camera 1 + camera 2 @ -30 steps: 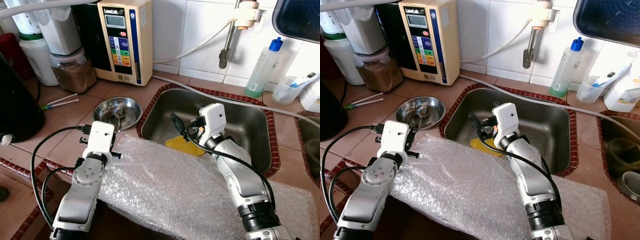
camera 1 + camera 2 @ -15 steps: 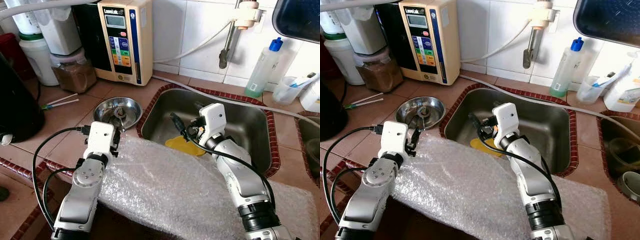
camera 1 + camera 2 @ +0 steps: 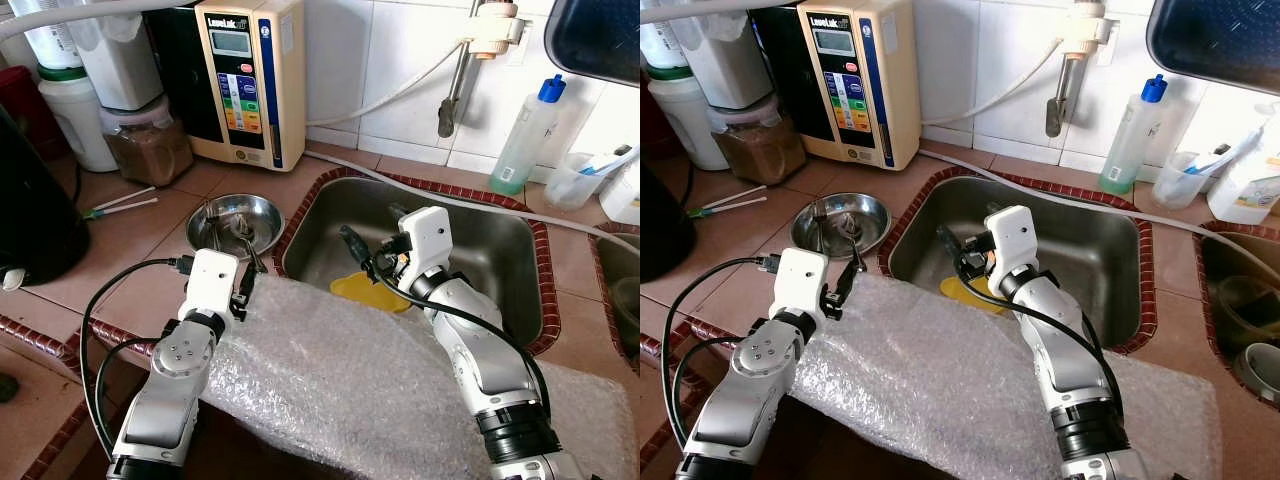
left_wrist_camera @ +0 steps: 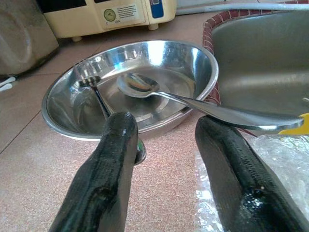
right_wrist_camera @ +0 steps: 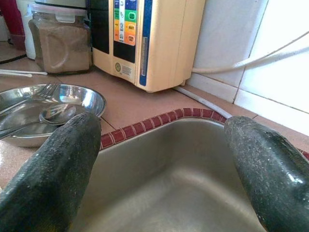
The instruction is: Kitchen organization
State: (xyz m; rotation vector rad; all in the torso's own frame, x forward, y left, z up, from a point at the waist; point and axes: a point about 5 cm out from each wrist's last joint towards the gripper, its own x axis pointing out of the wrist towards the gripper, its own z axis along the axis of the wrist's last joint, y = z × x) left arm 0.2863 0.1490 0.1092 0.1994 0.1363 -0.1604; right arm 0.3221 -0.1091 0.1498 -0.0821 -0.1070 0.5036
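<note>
Spoon (image 4: 145,87) and fork (image 4: 91,84) lie in the steel bowl (image 3: 262,209), upper left of centre in your head view, on the tiled counter (image 3: 120,250) just beside the sink (image 3: 500,250); the spoon's handle sticks out over the bowl's rim toward you. Your left gripper (image 3: 248,280) hovers just short of that bowl at the edge of the bubble wrap (image 3: 330,380), fingers (image 4: 111,159) spread and holding nothing, with the spoon handle crossing just above the gap in the wrist view. Your right gripper (image 3: 352,243) hangs over the sink at frame centre, fingers (image 5: 53,164) parted wide and empty, above a yellow piece (image 3: 368,290) lying on the sink floor. Up at top left stands the cream water unit (image 3: 250,70), with a jar of brown powder (image 3: 148,145) beside it. A soap bottle (image 3: 527,130) stands at upper right.
</note>
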